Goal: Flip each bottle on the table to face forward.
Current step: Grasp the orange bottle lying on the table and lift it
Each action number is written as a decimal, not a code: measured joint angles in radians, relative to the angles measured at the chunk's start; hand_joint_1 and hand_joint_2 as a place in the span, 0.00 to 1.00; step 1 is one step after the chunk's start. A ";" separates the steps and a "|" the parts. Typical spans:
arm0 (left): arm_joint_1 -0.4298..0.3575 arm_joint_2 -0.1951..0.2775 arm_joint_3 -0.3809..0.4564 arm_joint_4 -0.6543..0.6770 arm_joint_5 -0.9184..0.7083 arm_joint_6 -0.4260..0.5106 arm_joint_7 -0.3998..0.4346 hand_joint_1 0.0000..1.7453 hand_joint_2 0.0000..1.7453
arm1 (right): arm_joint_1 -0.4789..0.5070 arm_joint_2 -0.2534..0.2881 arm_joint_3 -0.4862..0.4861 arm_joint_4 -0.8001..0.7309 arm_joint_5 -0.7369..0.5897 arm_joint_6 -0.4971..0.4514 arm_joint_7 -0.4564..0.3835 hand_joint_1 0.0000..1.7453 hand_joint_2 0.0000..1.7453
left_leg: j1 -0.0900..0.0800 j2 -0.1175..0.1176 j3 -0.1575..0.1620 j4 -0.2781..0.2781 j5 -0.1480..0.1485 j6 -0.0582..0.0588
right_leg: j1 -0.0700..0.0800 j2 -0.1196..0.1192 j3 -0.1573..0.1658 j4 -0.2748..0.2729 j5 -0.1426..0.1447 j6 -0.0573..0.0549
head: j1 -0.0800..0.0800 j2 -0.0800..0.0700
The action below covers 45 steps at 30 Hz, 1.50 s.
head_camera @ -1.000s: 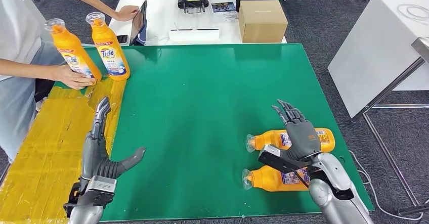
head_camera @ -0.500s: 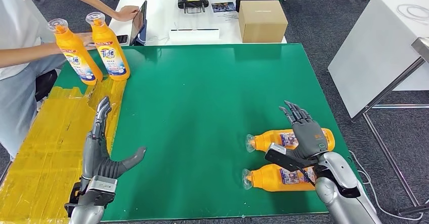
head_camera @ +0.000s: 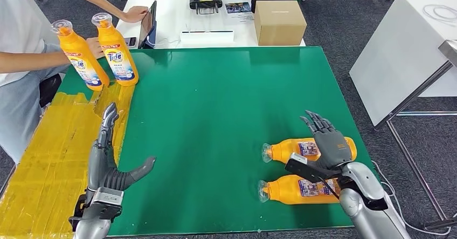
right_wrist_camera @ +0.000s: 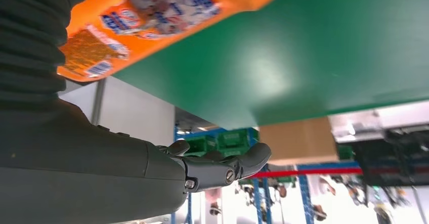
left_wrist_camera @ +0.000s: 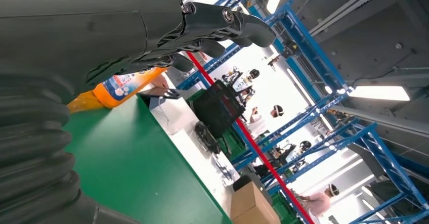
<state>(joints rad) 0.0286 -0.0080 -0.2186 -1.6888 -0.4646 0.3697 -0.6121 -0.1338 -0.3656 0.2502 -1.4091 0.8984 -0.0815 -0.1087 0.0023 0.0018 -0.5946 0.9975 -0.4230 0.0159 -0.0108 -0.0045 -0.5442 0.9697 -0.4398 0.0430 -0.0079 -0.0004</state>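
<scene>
Left hand (head_camera: 110,166) is held spread and empty above the desk (head_camera: 215,98), near two upright bottles (head_camera: 97,47). Right hand (head_camera: 329,144), fingers spread, hovers above two lying bottles (head_camera: 293,169); probably about to grasp the far bottle (head_camera: 285,149), needing lowering and closing

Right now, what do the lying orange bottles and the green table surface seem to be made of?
The lying orange bottles look like glossy moulded plastic with clear caps and printed paper or film labels. The green table surface appears to be a smooth, matte mat or board, probably rubber or plastic; it shows a soft glare.
</scene>
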 joint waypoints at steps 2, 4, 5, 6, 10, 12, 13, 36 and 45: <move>-0.003 0.000 0.000 0.000 0.006 -0.002 -0.001 0.00 1.00 | -0.011 -0.012 -0.004 0.026 0.011 0.010 -0.001 0.00 1.00 | 0.000 0.000 0.000 0.000 0.000 0.000 | 0.000 0.000 0.000 0.000 0.000 0.000 | 0.000 0.000; -0.008 0.000 -0.001 0.001 0.011 -0.003 -0.002 0.00 1.00 | -0.022 -0.023 -0.004 0.054 0.020 0.023 -0.004 0.00 1.00 | 0.000 0.000 0.000 0.000 0.000 0.000 | 0.000 0.000 0.000 0.000 0.000 0.000 | 0.000 0.000; -0.011 0.000 -0.001 0.001 0.014 -0.003 -0.003 0.00 1.00 | -0.027 -0.029 -0.004 0.067 0.022 0.032 -0.007 0.00 1.00 | 0.000 0.000 0.000 0.000 0.000 0.000 | 0.000 0.000 0.000 0.000 0.000 0.000 | 0.000 0.000; -0.014 0.000 -0.001 0.002 0.019 -0.003 -0.004 0.00 1.00 | -0.032 -0.037 -0.004 0.081 0.023 0.045 -0.008 0.00 1.00 | 0.000 0.000 0.000 0.000 0.000 0.000 | 0.000 0.000 0.000 0.000 0.000 0.000 | 0.000 0.000; -0.031 -0.001 0.000 0.022 0.052 0.001 -0.011 0.00 1.00 | -0.069 -0.077 0.002 0.170 0.038 0.099 0.015 0.00 1.00 | 0.000 0.000 0.000 0.000 0.000 0.000 | 0.000 0.000 0.000 0.000 0.000 0.000 | 0.000 0.000; -0.041 -0.002 0.001 0.036 0.067 0.002 -0.017 0.00 1.00 | -0.092 -0.092 0.006 0.223 0.049 0.101 0.018 0.00 1.00 | 0.000 0.000 0.000 0.000 0.000 0.000 | 0.000 0.000 0.000 0.000 0.000 0.000 | 0.000 0.000; -0.046 -0.002 0.002 0.042 0.072 0.002 -0.019 0.00 1.00 | -0.101 -0.096 0.007 0.245 0.054 0.100 0.018 0.00 1.00 | 0.000 0.000 0.000 0.000 0.000 0.000 | 0.000 0.000 0.000 0.000 0.000 0.000 | 0.000 0.000; -0.069 -0.018 0.008 0.081 0.080 -0.007 -0.020 0.00 1.00 | -0.175 -0.089 0.043 0.425 0.106 0.082 0.035 0.92 1.00 | 0.000 0.000 0.001 0.000 0.000 0.000 | 0.000 0.000 0.001 0.000 0.000 0.001 | 0.000 0.000; -0.069 -0.025 0.008 0.089 0.089 -0.015 -0.016 0.00 1.00 | -0.187 -0.065 0.055 0.452 0.124 0.047 0.029 1.00 1.00 | 0.000 0.000 0.002 0.000 0.000 0.000 | 0.000 0.000 0.001 0.000 0.000 0.001 | 0.000 0.000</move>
<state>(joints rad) -0.0408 -0.0325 -0.2106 -1.6000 -0.3754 0.3549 -0.6281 -0.3203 -0.4310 0.3056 -0.9573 1.0227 -0.0346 -0.0793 0.0021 0.0018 -0.5930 0.9979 -0.4229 0.0161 -0.0108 -0.0041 -0.5428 0.9697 -0.4393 0.0436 -0.0079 -0.0004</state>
